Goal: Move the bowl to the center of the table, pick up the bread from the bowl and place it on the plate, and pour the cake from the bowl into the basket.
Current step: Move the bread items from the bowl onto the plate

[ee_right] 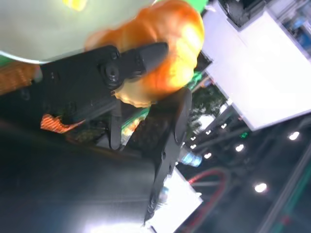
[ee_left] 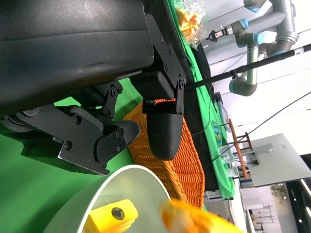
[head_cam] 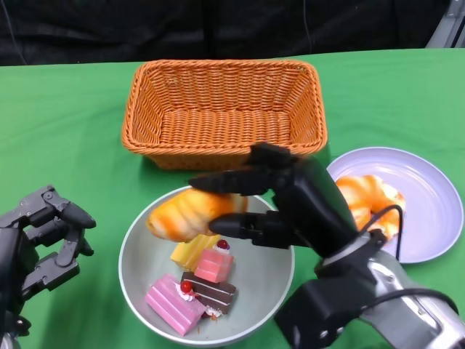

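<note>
A grey bowl [head_cam: 138, 280] sits near the table's front, holding pink, brown and yellow cake pieces [head_cam: 196, 280]. My right hand [head_cam: 280, 200] reaches over the bowl's far rim and grips an orange bread roll [head_cam: 185, 213]; in the right wrist view the bread [ee_right: 170, 53] sits between the black fingers [ee_right: 136, 58]. A second bread [head_cam: 367, 198] lies on the lilac plate [head_cam: 429, 196] at the right. The empty wicker basket [head_cam: 224, 113] stands behind the bowl. My left hand [head_cam: 40, 243] hangs beside the bowl's left side, fingers apart, holding nothing. The left wrist view shows the bowl [ee_left: 116, 194] and the basket [ee_left: 182, 165].
Green cloth [head_cam: 65, 138] covers the table. A black cable [head_cam: 392, 225] loops over the plate's near edge by my right wrist. The basket stands close behind the bowl's far rim.
</note>
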{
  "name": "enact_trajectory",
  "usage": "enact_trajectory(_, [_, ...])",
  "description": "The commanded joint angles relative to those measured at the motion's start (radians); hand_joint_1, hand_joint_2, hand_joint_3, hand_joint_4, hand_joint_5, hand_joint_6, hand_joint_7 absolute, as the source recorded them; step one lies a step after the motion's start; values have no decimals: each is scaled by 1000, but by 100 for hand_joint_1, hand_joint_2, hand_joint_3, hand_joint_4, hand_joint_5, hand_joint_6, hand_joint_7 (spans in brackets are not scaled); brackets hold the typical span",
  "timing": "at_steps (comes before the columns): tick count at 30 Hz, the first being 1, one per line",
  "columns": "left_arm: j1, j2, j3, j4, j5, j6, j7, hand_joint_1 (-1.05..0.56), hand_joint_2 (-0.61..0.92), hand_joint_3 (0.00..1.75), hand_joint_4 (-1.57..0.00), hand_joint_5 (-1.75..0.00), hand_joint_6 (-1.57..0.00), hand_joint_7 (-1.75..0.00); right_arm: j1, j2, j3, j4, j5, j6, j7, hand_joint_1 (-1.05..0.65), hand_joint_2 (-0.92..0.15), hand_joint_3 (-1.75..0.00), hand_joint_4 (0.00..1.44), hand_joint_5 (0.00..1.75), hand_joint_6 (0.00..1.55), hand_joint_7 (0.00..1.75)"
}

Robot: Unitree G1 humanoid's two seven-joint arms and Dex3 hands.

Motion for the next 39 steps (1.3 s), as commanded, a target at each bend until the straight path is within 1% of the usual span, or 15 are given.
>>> enact_trajectory(1, [-10,13,7,9,-14,-2,-2,3,71,90,-75,-160,-78,-130,50,17,-50,-91,105,60,92,-16,-90,-1,68,134,117,13])
enact_trajectory(3, [-11,12,7,9,-15,4,-1,3,70,91,-75,-160,-78,-130,77,20,-75,-142,134,98,127,-15,-91,-1,66,139,117,16])
enact_trajectory(4, [-11,12,7,9,-16,7,-1,2,70,91,-75,-160,-78,-129,88,21,-87,-163,141,113,138,-15,-91,-1,65,142,113,26])
enact_trajectory(6, [-11,13,6,8,-13,9,2,2,69,92,-75,-160,-78,-129,105,23,-108,-192,148,132,153,-16,-92,0,65,143,97,57])
enact_trajectory(7, [-11,13,6,8,-10,9,4,2,69,92,-75,-160,-78,-129,112,25,-117,-201,149,136,158,-16,-92,-1,65,147,90,70])
enact_trajectory(10, [-12,14,4,9,-11,5,-2,3,69,93,-75,-161,-78,-128,153,23,-161,-263,174,194,181,-17,-92,-3,65,155,83,84])
enact_trajectory(12, [-12,14,3,8,-12,5,-4,4,69,93,-75,-162,-78,-129,181,23,-191,-305,196,239,197,-17,-92,-5,65,158,80,89])
enact_trajectory(13, [-11,14,3,6,-11,7,-3,4,69,94,-75,-162,-78,-129,192,25,-205,-319,205,256,201,-17,-92,-6,65,164,78,93])
enact_trajectory(16, [-13,16,4,9,-15,11,-8,3,68,95,-74,-161,-78,-129,214,20,-250,-345,215,287,201,-17,-92,-7,65,173,76,97])
enact_trajectory(23, [-22,23,9,29,-5,-1,1,3,67,95,-75,-161,-79,-130,236,10,-359,-394,230,401,199,-19,-92,-6,71,175,76,97])
enact_trajectory(27, [-24,31,10,33,-13,6,-11,3,69,94,-75,-161,-78,-131,234,8,-453,-403,294,489,204,-17,-92,-8,66,175,75,98])
enact_trajectory(30, [-27,37,10,44,-10,-4,-14,3,69,93,-75,-162,-78,-132,230,8,-495,-410,318,546,205,-16,-92,-9,60,174,73,99])
enact_trajectory(32, [-31,40,10,53,-12,-10,-20,4,70,92,-75,-162,-77,-132,227,6,-521,-411,344,573,214,-15,-92,-10,57,170,72,98])
enact_trajectory(35, [-29,37,13,43,-22,14,-23,3,70,92,-74,-163,-76,-132,219,2,-574,-409,407,635,230,-14,-92,-9,56,162,72,97])
enact_trajectory(39, [-29,36,15,40,-22,27,-16,3,70,92,-72,-165,-76,-132,205,1,-639,-432,505,782,245,-11,-92,-13,58,167,70,99])
